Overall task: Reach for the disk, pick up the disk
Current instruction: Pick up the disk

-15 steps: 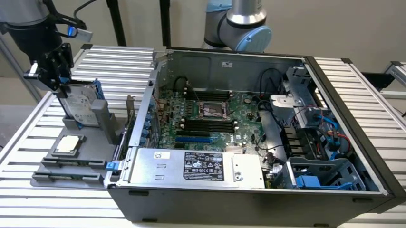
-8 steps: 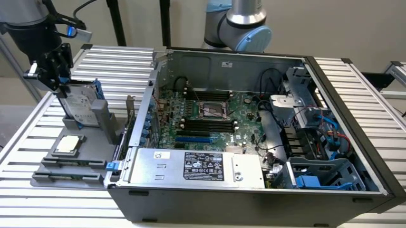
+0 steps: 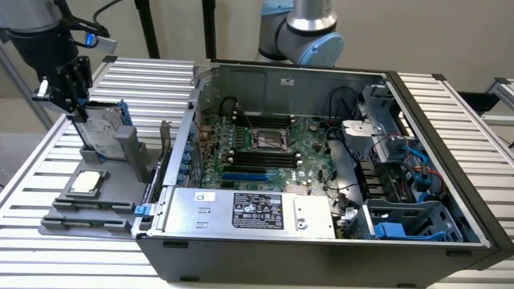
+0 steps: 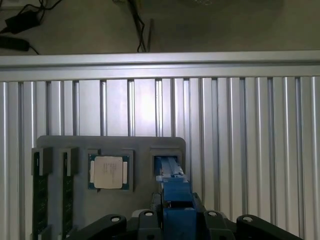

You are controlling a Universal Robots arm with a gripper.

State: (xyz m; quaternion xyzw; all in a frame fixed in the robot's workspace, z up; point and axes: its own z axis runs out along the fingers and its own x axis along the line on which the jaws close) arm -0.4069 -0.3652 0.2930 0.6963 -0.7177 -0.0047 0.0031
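Note:
The disk (image 3: 103, 138), a silver-grey hard drive in a bright blue caddy, stands on edge in a slot of the grey holder tray (image 3: 60, 226) at the exterior view's left. My gripper (image 3: 74, 107) reaches down onto its top edge from above. In the wrist view the disk's blue caddy edge (image 4: 172, 175) runs between my black fingers (image 4: 202, 217), which press against both sides of it; my gripper (image 4: 176, 212) is shut on the disk. The disk still sits in its slot.
A small square CPU chip (image 3: 86, 182) (image 4: 108, 172) lies in the tray beside the disk. An open computer case (image 3: 434, 120) with motherboard and silver power supply (image 3: 249, 211) lies at the exterior view's right on the slatted aluminium table (image 3: 48, 265).

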